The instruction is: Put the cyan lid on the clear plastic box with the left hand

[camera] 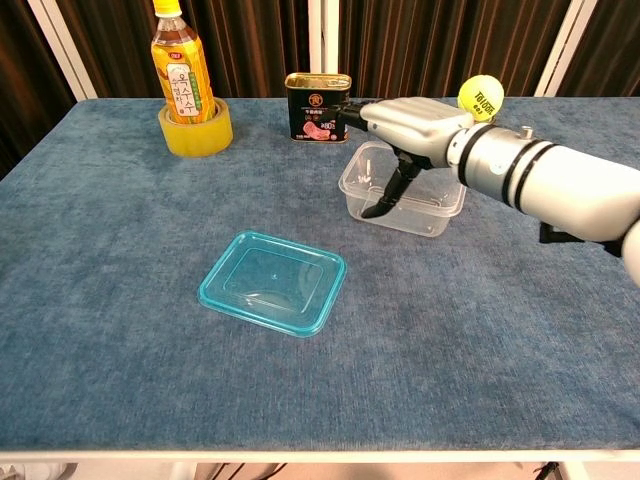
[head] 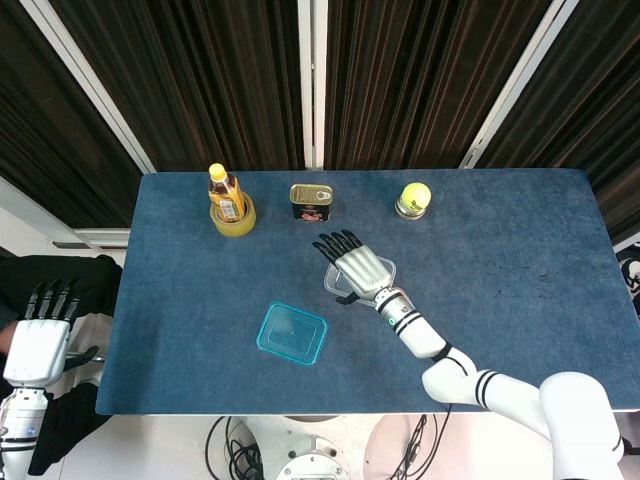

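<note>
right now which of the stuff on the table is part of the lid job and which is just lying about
Part of the job:
cyan lid
clear box
left hand, off the table's left edge
right hand, over the box

Lying about:
bottle standing in a yellow tape roll
tin can
tennis ball on a small round base

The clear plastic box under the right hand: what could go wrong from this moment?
1. The right hand lies over the clear plastic box, thumb at its near wall; the light box looks slightly skewed and may slide or tip.
2. That hand covers the opening, so the cyan lid cannot go on.
3. The left hand hangs off the table, far from the lid.
</note>
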`<state>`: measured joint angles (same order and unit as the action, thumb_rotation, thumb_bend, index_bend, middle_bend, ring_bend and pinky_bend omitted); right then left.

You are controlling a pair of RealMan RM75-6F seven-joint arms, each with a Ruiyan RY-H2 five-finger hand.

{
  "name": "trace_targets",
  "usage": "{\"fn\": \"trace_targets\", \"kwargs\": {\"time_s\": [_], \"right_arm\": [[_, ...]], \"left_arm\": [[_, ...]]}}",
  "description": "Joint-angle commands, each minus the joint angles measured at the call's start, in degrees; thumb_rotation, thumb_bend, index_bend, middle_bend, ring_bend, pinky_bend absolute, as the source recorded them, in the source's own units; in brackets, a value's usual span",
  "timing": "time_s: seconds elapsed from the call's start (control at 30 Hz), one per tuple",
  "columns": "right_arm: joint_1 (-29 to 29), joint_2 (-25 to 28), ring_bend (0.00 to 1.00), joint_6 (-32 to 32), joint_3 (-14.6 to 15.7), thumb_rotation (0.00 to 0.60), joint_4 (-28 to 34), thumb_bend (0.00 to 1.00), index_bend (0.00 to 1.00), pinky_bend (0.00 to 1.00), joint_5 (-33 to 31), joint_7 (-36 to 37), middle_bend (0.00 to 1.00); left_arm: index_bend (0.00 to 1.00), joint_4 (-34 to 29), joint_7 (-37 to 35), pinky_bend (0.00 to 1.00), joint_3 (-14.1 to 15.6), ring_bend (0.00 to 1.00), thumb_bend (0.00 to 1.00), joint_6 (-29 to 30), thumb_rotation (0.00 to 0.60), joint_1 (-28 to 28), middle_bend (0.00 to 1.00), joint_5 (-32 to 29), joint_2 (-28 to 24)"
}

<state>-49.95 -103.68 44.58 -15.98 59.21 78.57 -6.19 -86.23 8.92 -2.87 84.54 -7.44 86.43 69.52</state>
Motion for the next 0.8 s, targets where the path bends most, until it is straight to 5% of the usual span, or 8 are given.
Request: {"fn": "trace_targets", "kwargs": {"time_s": [0.03, 0.23, 0.57, 0.8], "right_arm": [[-1.3, -0.9, 0.0, -0.5, -0.2, 0.6, -1.5, 0.0, 0.0, 0.0, -0.4, 0.7, 0.0], [2.2, 4.2, 0.0, 7.8, 3.8, 0.6, 5.5, 0.0, 0.0, 0.0, 5.3, 3.5, 0.0], [18.3, 24.2, 0.0, 30.4, 10.4, 0.6, 24.2, 0.0, 0.0, 0.0, 10.8, 3.3, 0.0], [28.4, 31.8, 0.0, 41.7, 12.4, 0.6, 28.7, 0.0, 0.0, 0.0, 10.1, 3.9, 0.0]], "left_arm": [[0.14, 0.0, -0.1, 0.0, 0.0, 0.0, 0.0, -0.4, 0.6, -0.4, 0.05, 0.2, -0.1], [0.14, -1.9, -2.0, 0.0, 1.1, 0.0, 0.0, -4.9, 0.6, -3.6, 0.05, 3.0, -1.8], [0.12, -6.3, -13.2, 0.0, 3.0, 0.0, 0.0, -20.7, 0.6, -16.5, 0.05, 11.3, -4.6], [0.02, -8.2, -7.7, 0.0, 0.4, 0.0, 0.0, -35.5, 0.6, -26.8, 0.02, 8.2, -1.6]]}}
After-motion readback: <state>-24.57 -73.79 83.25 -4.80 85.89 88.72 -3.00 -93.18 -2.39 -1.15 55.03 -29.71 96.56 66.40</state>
